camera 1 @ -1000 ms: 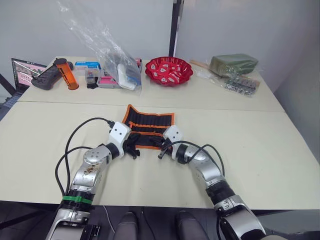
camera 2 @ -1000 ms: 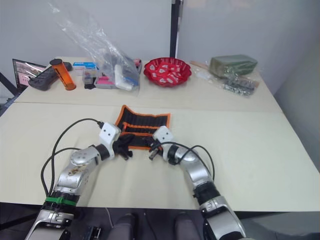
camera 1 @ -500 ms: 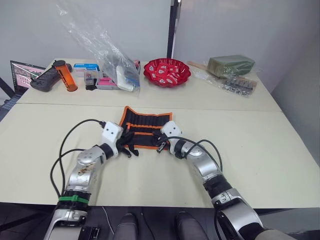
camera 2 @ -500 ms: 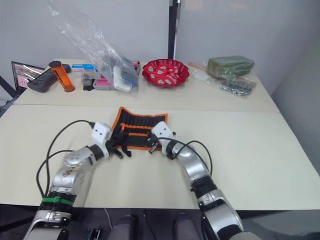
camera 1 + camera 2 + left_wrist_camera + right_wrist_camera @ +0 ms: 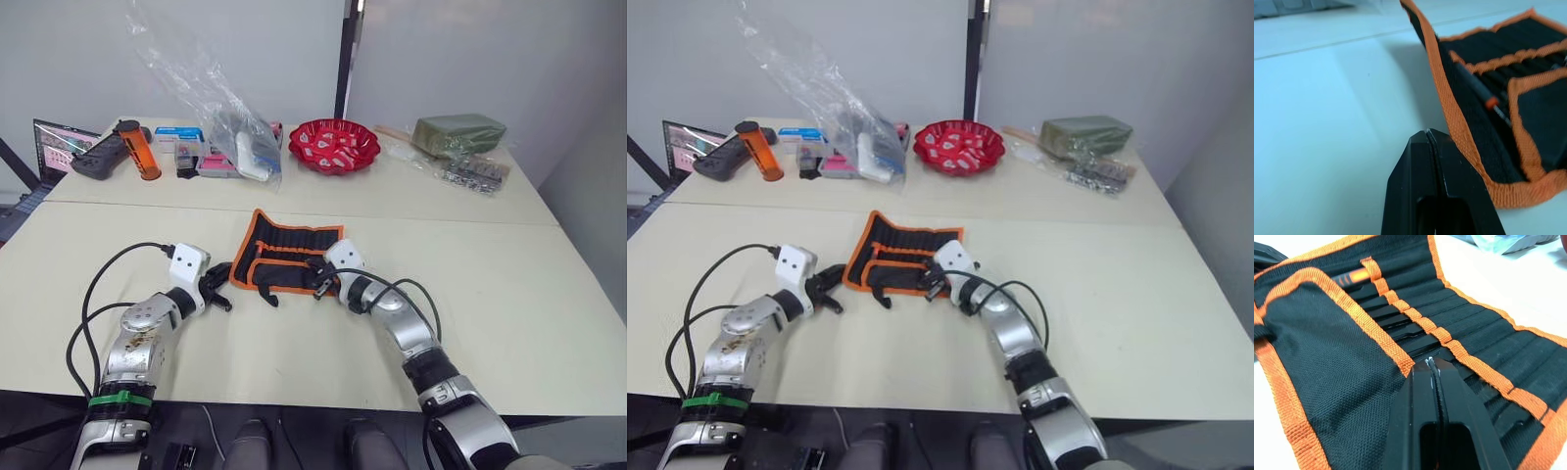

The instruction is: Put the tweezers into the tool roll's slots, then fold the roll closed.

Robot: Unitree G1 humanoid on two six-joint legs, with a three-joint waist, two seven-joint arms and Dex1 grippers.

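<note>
Right wrist view: right gripper (image 5: 1433,363) with fingers pressed together, tips at the orange edge of the lower flap of the tool roll (image 5: 1400,328), pinching nothing clearly visible. Tweezers (image 5: 1396,320) tucked in the slots under the orange stripe, one orange-tipped handle at the far end. Left wrist view: left gripper (image 5: 1427,134) also shut and empty, resting on the table just beside the roll's near corner.

Head views: tool roll (image 5: 284,257) open and flat near the middle of the front table (image 5: 509,294), left edge curling up, right gripper (image 5: 318,279) at its lower right edge, left gripper (image 5: 217,292) just off its left side.

Likely risks: with both pairs of fingers closed, no hold on the fabric for folding; pushing rather than lifting apt to slide the roll across the smooth top or nudge tweezers out of their slots.

Surface pale cream, two tables butted together; behind, a red bowl (image 5: 333,145), a clear plastic bag (image 5: 211,93), an orange canister (image 5: 137,149), a laptop (image 5: 61,142), a green packet (image 5: 458,132); plain grey walls.
</note>
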